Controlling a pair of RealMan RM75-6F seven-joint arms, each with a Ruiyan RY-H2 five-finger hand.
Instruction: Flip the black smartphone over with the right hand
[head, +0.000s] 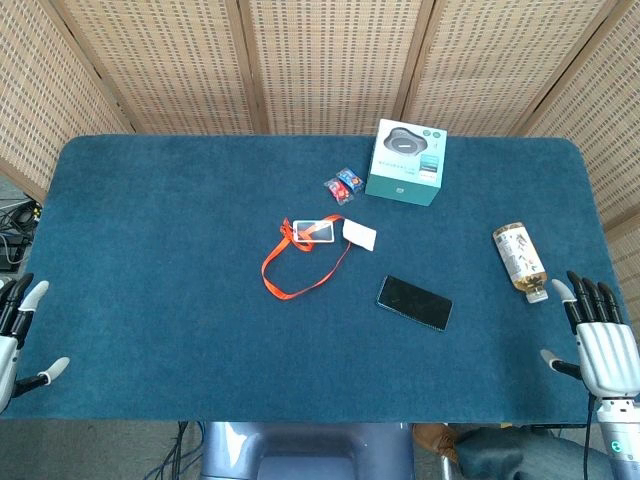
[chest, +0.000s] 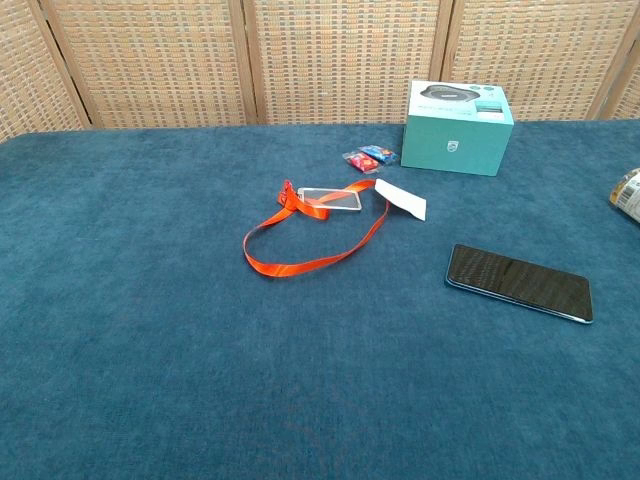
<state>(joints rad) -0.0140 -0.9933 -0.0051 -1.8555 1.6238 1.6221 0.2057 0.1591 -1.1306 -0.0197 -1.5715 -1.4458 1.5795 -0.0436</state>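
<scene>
The black smartphone (head: 414, 301) (chest: 518, 282) lies flat on the blue table, dark glossy face up, right of centre. My right hand (head: 598, 340) hovers at the table's front right corner, fingers spread and empty, well to the right of the phone. At the front left edge, my left hand (head: 18, 335) is also spread with nothing in it. Neither hand shows in the chest view.
An orange lanyard with a clear badge holder (head: 312, 231) (chest: 330, 198) and a white card (head: 360, 235) lie left of the phone. A teal box (head: 406, 162) (chest: 458, 128) and small candy wrappers (head: 343, 183) sit at the back. A bottle (head: 520, 261) lies at right.
</scene>
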